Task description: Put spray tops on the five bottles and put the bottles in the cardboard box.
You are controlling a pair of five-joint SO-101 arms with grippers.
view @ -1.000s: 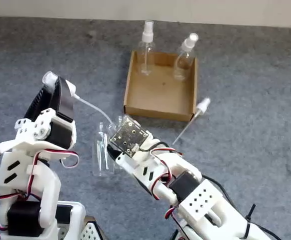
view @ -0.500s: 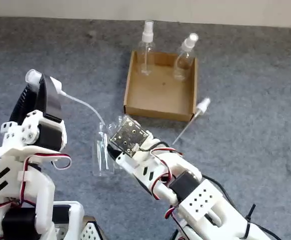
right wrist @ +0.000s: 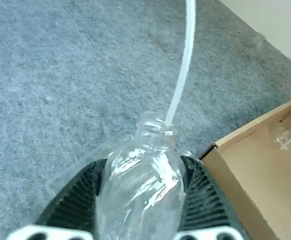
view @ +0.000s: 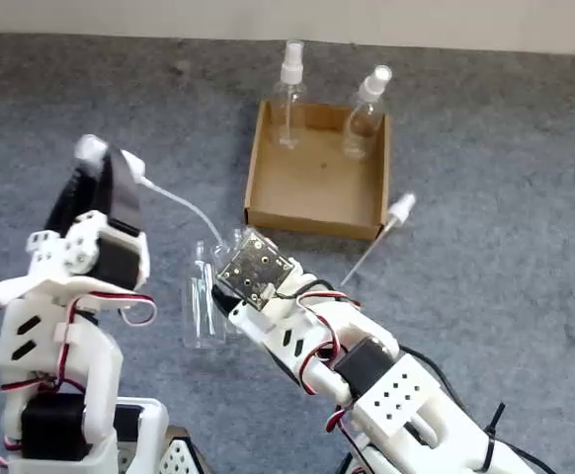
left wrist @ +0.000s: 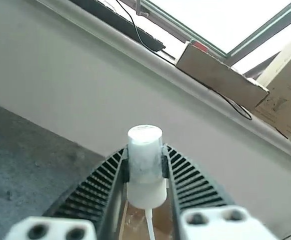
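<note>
White spray top (left wrist: 145, 162), tube (right wrist: 183, 65) toward bottle (right wrist: 140, 192)

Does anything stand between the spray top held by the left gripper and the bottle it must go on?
Nothing visible does. From the spray top, its tube runs unhindered to the open neck of the bottle in the right gripper.

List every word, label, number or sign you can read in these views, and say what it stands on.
No text is legible in any view.
Faint dark marks on the pale carton by the window, left wrist view: too blurred to read.
No print is visible on the cardboard box, the held bottle or the held spray top.
</note>
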